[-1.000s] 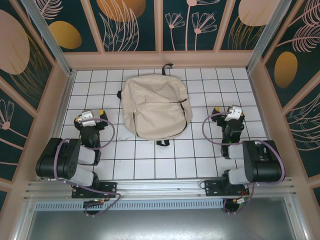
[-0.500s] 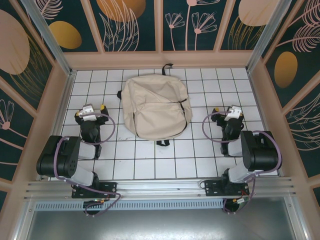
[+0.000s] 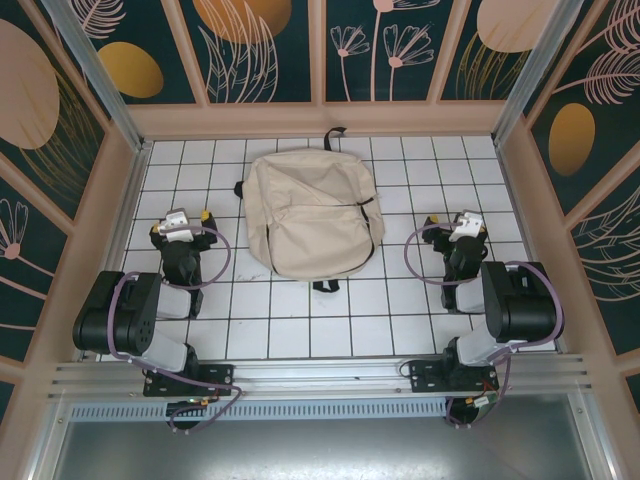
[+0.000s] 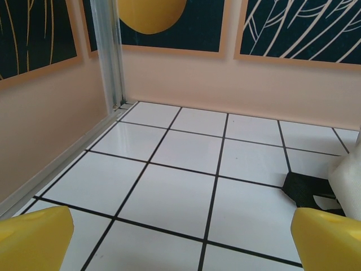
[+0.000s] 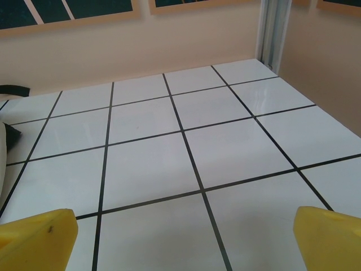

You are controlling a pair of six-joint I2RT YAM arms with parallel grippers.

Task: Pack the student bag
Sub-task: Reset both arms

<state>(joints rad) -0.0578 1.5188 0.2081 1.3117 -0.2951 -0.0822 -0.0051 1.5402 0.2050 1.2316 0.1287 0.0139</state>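
Between left claw point(image 3: 178, 220) and right claw point(image 3: 461, 222) (both agape), the student bag point(image 3: 310, 212)

The table point(image 3: 300, 320) is a white tiled top with dark grid lines, boxed in by pale peach walls point(image 3: 320, 120) on three sides. The student bag point(image 3: 312, 213) lies flat on it toward the far middle, cream face up, with black strap point(image 3: 324, 286) ends poking out at its near and left edges. It looks zipped shut, though from above I can't be sure.
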